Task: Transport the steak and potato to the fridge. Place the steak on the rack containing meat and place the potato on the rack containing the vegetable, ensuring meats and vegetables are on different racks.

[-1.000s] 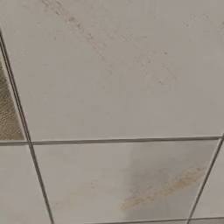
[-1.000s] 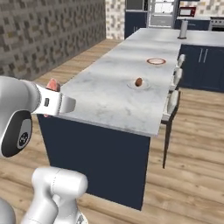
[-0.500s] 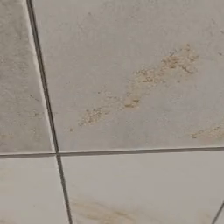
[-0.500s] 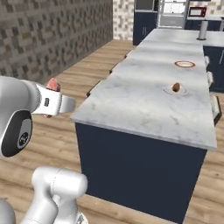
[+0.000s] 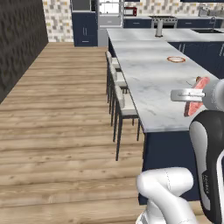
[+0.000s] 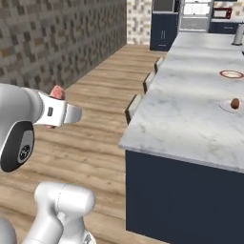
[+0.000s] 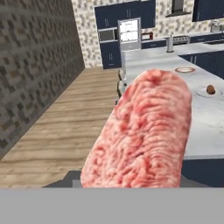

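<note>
The steak [image 7: 142,133] is carried in the end effector [image 5: 194,99], which is clenched on it. In the hand view the raw, marbled slab rises from the bottom edge toward 12 o'clock and covers the middle of the picture. In the left base view the steak is seen at about 3 o'clock, tilted, just beside the near corner of the worktop [image 5: 148,72]; in the right base view only its pink tip shows above the white wrist at about 9 o'clock.

The potato [image 6: 235,103] is seen on a small plate [image 6: 226,106] on the worktop, at about 3 o'clock in the right base view, well apart from the end effector. A second, red-rimmed plate [image 6: 231,74] lies farther along the same worktop, beyond the potato. Stools [image 5: 121,105] are lined up along the worktop's side, over the wooden floor [image 5: 61,113].

The step in hand is judged to be the transport of the steak toward the fridge; the potato is not yet picked up. Which of the tall units on the far wall is the fridge cannot be told from here, and no racks are visible.

For the next move, a drive down the open floor toward the far wall is called for, with the grip kept firm and the arm kept off the worktop's corner and the stools. The rack holding meat must then be identified before the steak is set down.
</note>
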